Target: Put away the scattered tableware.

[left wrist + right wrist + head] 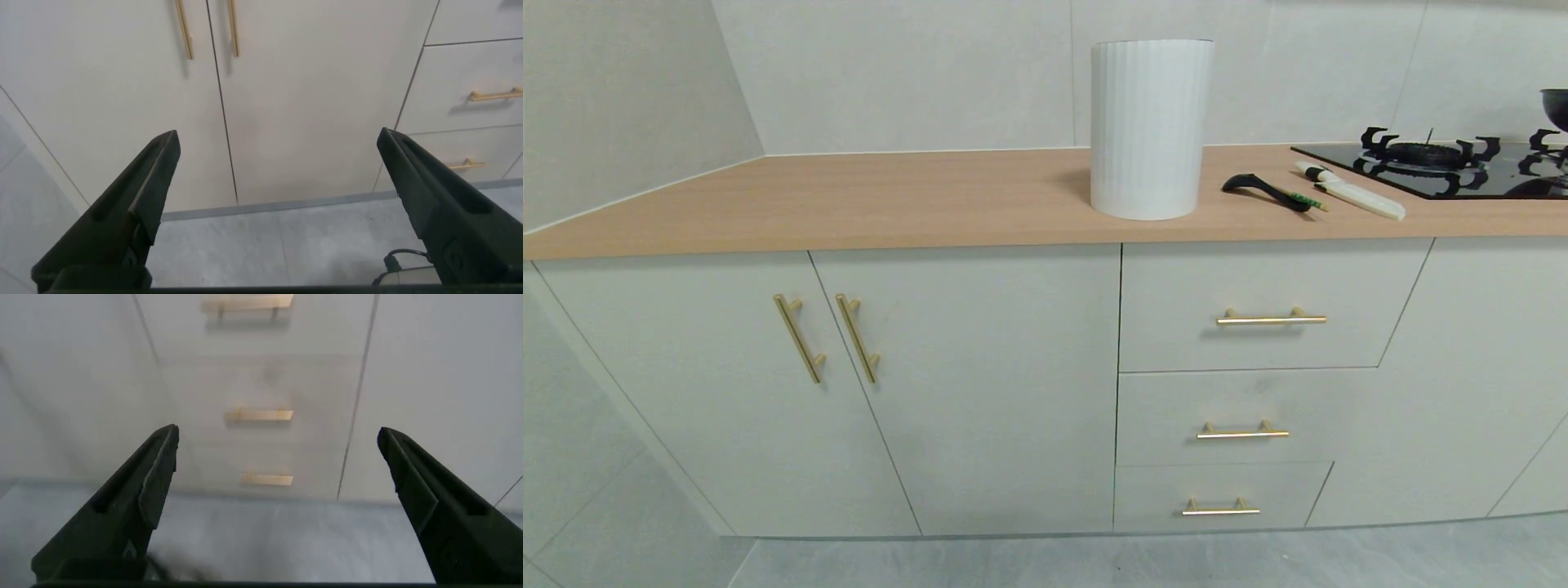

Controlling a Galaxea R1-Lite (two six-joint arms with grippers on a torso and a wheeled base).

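Head view shows utensils (1274, 192) by the canister (1150, 129); wrist views show left hand (278, 137), right hand (276, 433) spread wide.

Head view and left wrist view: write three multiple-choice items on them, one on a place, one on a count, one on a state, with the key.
1. Where does the black utensil lie on the counter?
A. Between the white ribbed container and the hob
B. Left of the container
C. Inside a drawer

2. How many gold handles does the drawer stack carry?
A. One
B. Three
C. Five

3. How does the left tool stand?
A. Shut on a handle
B. Shut on the utensil
C. Open, holding nothing

Key: 1 A, it lies just beside the container, on the hob's side. 2 B, each of the three stacked drawers has one handle. 3 C, its fingers stand wide apart with only the cabinet doors and floor beyond them.
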